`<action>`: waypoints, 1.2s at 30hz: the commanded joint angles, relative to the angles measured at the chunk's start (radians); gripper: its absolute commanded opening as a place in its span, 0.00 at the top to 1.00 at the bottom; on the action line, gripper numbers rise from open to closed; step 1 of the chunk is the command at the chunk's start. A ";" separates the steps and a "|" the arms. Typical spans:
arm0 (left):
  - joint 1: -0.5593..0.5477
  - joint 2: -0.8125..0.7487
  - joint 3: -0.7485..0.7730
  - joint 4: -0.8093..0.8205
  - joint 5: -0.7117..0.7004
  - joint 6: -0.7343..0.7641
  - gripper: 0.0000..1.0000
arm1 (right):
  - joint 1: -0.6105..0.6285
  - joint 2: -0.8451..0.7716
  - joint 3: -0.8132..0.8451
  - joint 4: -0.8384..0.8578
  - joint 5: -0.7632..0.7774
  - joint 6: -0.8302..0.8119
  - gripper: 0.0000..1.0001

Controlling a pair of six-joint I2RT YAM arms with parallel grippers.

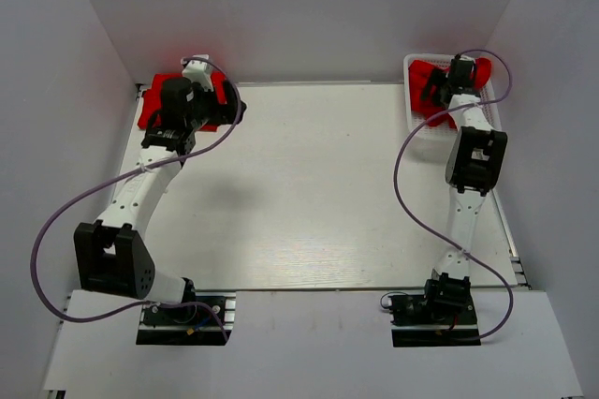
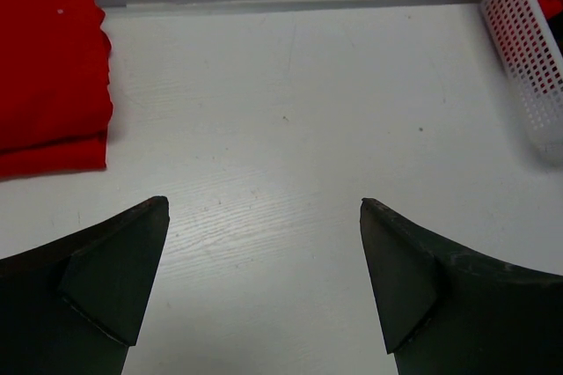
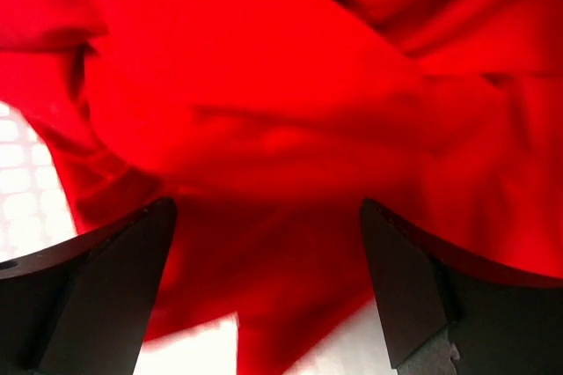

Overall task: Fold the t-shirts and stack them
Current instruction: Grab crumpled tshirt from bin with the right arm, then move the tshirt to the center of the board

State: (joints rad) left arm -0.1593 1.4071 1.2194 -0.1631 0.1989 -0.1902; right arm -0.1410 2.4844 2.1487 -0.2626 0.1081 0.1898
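A white mesh basket (image 1: pixel 413 69) stands at the far right corner of the desk (image 1: pixel 309 193) and holds a loose heap of crumpled red t-shirts (image 3: pixel 264 84); bits of the white mesh show under the cloth at the lower left of the right wrist view. The right jaws are tilted over this heap, spread wide with nothing gripped, and red cloth fills the space between and beyond their tips; whether the tips touch it I cannot tell. At the far left corner a stack of folded t-shirts (image 2: pixel 48 67) lies flat on the desk by the back edge. The left jaws are also wide open and empty, over bare desk, with the folded stack off to their left and apart from the tips
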 commanded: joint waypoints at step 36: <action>0.004 -0.106 0.011 -0.345 -0.035 -0.083 0.00 | 0.081 -0.610 0.085 -0.046 -0.426 -0.122 1.00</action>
State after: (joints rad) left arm -0.1589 1.3602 1.2259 -0.4240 0.1909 -0.2386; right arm -0.1120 1.9465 2.1555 -0.1703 -0.1287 0.1284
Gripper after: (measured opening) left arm 0.994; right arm 0.156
